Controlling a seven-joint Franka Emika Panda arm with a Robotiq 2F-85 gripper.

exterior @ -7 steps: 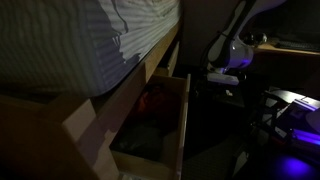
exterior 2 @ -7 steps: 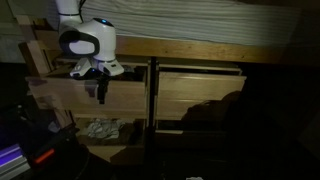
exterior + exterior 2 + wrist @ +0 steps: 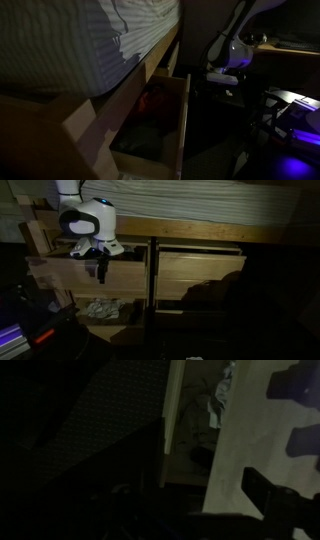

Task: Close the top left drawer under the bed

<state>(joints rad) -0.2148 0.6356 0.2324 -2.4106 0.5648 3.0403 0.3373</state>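
Dim bedroom scene; wooden bed with drawers beneath a striped mattress (image 3: 210, 200). In an exterior view the top left drawer (image 3: 60, 275) sits under the bed rail (image 3: 220, 242) at the left of the frame, its pale front panel standing forward of the rail and not flush with it; the top right drawer (image 3: 200, 272) lies just beside it, across a dark vertical gap. Below the top left drawer, crumpled pale cloth (image 3: 100, 308) shows in a lower open compartment. The robot arm (image 3: 88, 222), with a rounded white wrist housing, hangs directly in front of the top left drawer; the dark claw (image 3: 100, 268) points downward against the upper part of the drawer front, but contact cannot be confirmed in this light. Whether the claw's fingers are apart or together cannot be told from any view.

In an exterior view taken along the bed side, a drawer is pulled well out, its front panel (image 3: 183, 120) seen edge-on; a reddish object (image 3: 150, 100) lies inside among dark contents; which drawer of the left pair this is cannot be told. The claw (image 3: 226, 85) hangs just beyond the panel's outer face; a violet glow (image 3: 295, 165) lights the lower corner.

Wrist view: mostly black; a pale wooden panel (image 3: 240, 450) runs diagonally, with cloth (image 3: 220, 400) beyond it.
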